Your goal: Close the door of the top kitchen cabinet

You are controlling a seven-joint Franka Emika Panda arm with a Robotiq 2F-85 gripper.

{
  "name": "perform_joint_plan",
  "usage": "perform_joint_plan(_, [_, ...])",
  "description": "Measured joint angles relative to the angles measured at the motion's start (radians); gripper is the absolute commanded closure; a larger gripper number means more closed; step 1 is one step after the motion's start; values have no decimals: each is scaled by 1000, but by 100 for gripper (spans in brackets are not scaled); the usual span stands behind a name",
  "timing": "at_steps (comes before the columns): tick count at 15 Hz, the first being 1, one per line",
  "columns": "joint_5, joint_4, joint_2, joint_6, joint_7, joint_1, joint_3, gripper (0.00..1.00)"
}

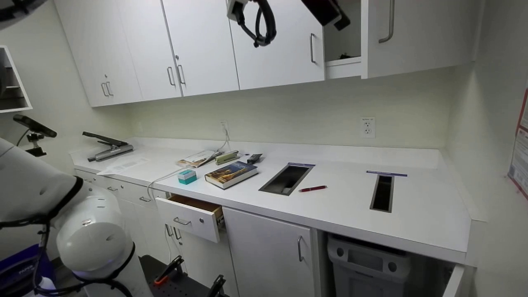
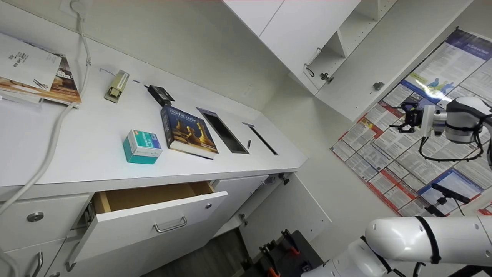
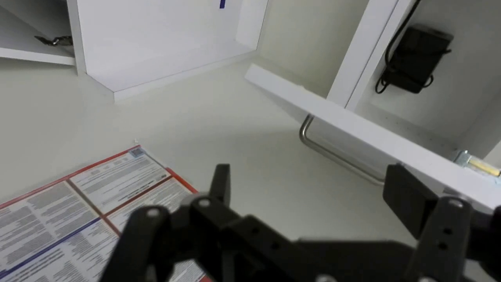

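The white door [image 1: 429, 37] stands open in an exterior view, with its silver bar handle [image 1: 391, 20] facing out. Its inner face [image 2: 388, 57] shows in an exterior view. The narrow top cabinet [image 1: 343, 62] is open beside it; its shelved interior [image 2: 359, 29] shows in an exterior view. In the wrist view, the door's edge [image 3: 352, 121] runs diagonally at right. My gripper [image 2: 394, 116] is open and empty, on the door's outer side. In the wrist view, the gripper's [image 3: 309, 172] right finger overlaps the handle's end; I cannot tell whether they touch.
A drawer [image 2: 161, 211] and a base cabinet door [image 2: 288, 215] stand open below. A book [image 1: 231, 174] and small box [image 1: 187, 176] lie on the counter [image 1: 429, 222]. A poster [image 2: 403, 154] covers the side wall. A black device [image 3: 419, 58] sits inside the cabinet.
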Motion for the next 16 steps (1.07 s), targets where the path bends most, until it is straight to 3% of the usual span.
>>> perform_joint_plan(7, [17, 29, 39, -18, 15, -9, -12, 0])
perform_joint_plan(13, [154, 221, 182, -205, 9, 55, -184, 0])
perform_joint_plan(14, [187, 256, 209, -234, 8, 73, -221, 25])
perform_joint_plan(15, [221, 288, 234, -264, 7, 93, -257, 26])
perform_joint_plan(16, [258, 319, 259, -304, 0, 116, -295, 35])
